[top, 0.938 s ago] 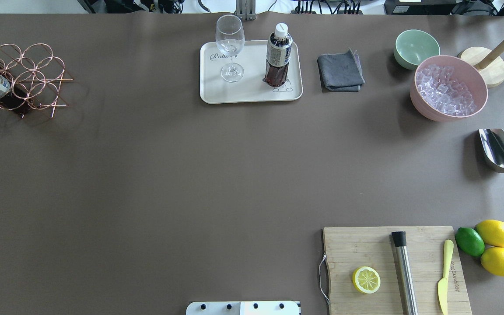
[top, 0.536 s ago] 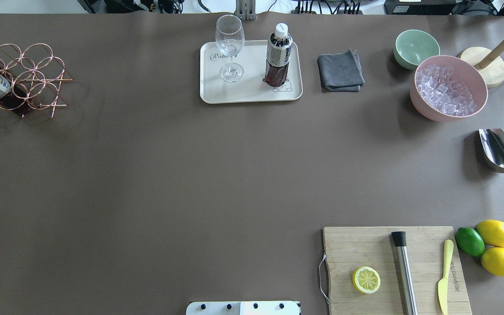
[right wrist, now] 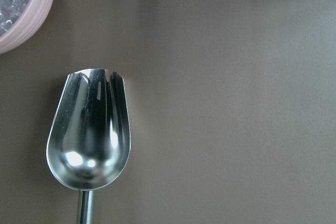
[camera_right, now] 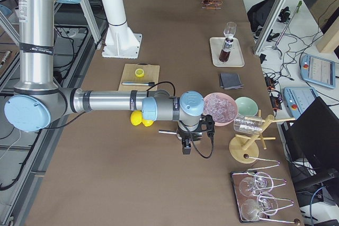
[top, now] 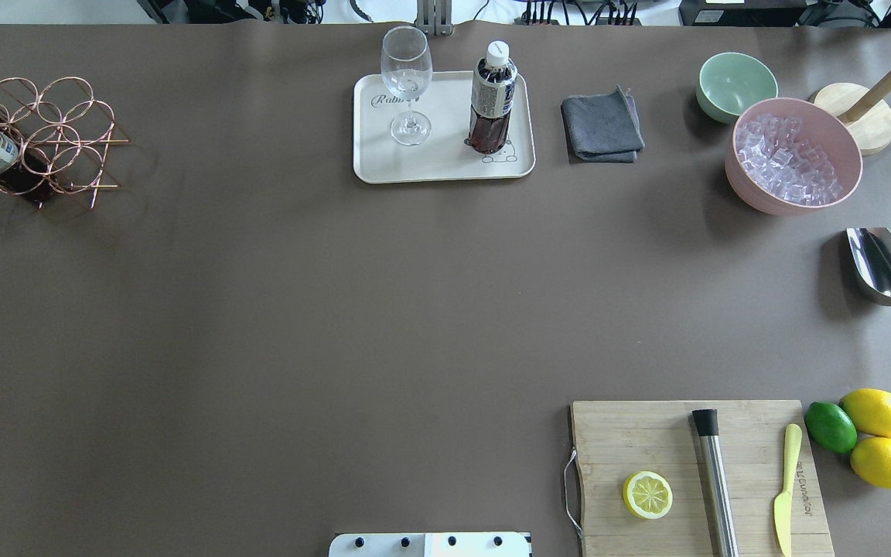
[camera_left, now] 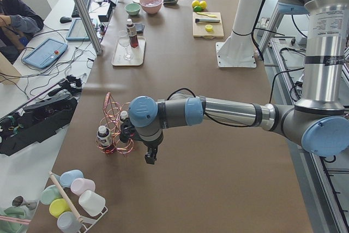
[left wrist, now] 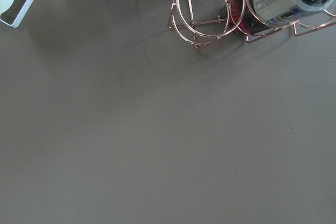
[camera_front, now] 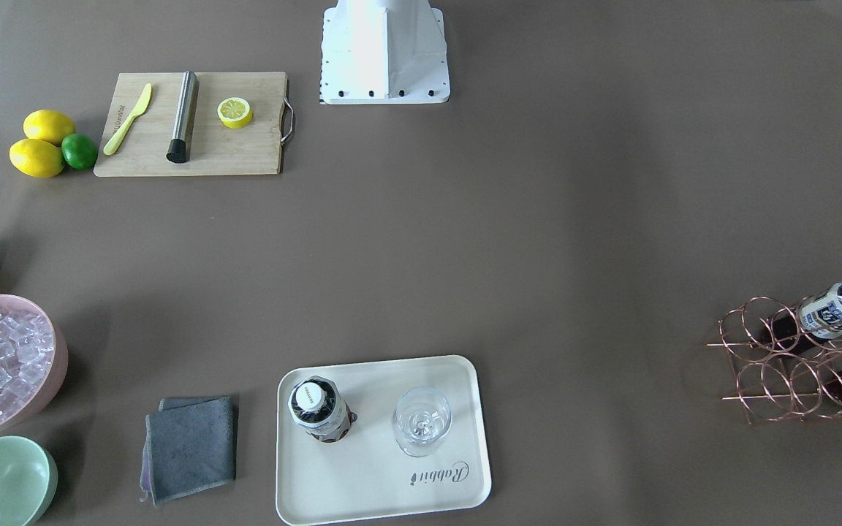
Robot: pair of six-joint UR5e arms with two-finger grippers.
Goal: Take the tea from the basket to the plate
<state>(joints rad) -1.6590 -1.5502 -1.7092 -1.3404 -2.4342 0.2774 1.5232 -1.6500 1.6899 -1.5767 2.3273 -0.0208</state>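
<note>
Copper wire basket [top: 59, 131] stands at the far left of the tabletop [top: 298, 309] with two other bottles [camera_front: 834, 307] in its rings, while one tea bottle [top: 492, 97] stands upright on the cream plate [top: 445, 166], near a wine glass [top: 407, 85]. The left arm [camera_left: 218, 113] hangs over the tabletop just beside the basket, and the right arm [camera_right: 106, 101] hangs over a metal scoop [right wrist: 89, 140] near the pink ice bowl [top: 793, 155]. The left jaws and the right jaws show only in the side views, so I cannot tell if they are apart or closed, but both grip nothing.
</note>
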